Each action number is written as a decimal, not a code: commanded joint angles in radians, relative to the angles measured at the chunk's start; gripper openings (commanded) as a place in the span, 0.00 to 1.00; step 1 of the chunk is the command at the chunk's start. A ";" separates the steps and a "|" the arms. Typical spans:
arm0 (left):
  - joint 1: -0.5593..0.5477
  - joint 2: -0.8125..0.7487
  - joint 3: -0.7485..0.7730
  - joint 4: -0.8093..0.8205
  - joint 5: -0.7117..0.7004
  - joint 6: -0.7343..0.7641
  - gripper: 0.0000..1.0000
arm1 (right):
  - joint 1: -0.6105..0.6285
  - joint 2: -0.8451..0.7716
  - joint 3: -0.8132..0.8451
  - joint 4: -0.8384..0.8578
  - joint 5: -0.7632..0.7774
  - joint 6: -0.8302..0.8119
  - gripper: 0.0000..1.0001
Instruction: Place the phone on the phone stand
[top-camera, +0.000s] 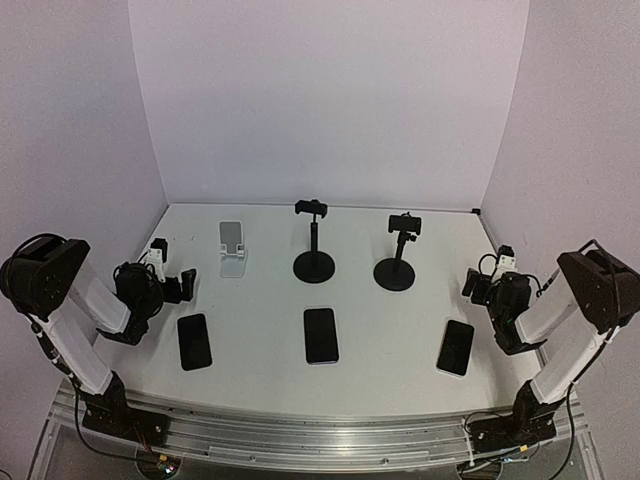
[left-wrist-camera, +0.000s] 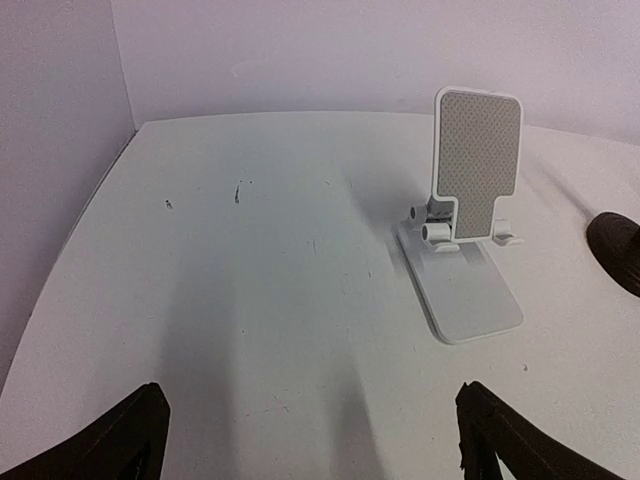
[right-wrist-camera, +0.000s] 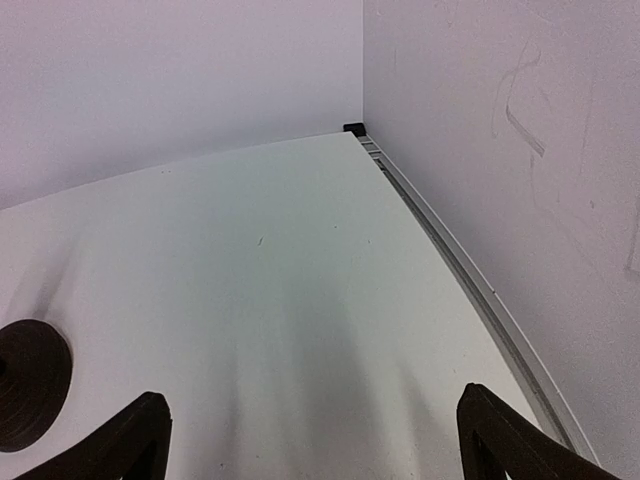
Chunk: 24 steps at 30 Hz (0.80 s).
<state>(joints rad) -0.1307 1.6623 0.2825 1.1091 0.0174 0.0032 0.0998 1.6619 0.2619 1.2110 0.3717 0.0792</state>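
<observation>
Three black phones lie flat in a row near the front: a left phone, a middle phone and a right phone. Behind them stand a white folding phone stand and two black pole stands with clamps, one in the middle and one to the right. My left gripper hovers open over bare table, left of the white stand and behind the left phone. My right gripper is open near the right wall, behind the right phone. Neither holds anything.
White walls enclose the table on three sides. A metal rail runs along the foot of the right wall. The round base of one black stand shows at the right edge of the left wrist view, and another at the left edge of the right wrist view.
</observation>
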 joint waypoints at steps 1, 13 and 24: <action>0.005 -0.013 0.026 0.034 0.018 0.009 1.00 | 0.002 -0.024 0.007 0.035 0.028 0.003 0.98; 0.007 -0.037 0.039 -0.004 0.018 0.011 1.00 | 0.004 -0.320 0.103 -0.325 0.078 0.022 0.98; 0.005 -0.338 -0.038 -0.038 0.061 0.024 1.00 | 0.103 -0.416 0.575 -0.927 -0.103 0.142 0.98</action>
<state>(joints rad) -0.1296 1.4532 0.2490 1.0511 0.0606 0.0191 0.1222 1.2728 0.6903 0.4936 0.3042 0.2119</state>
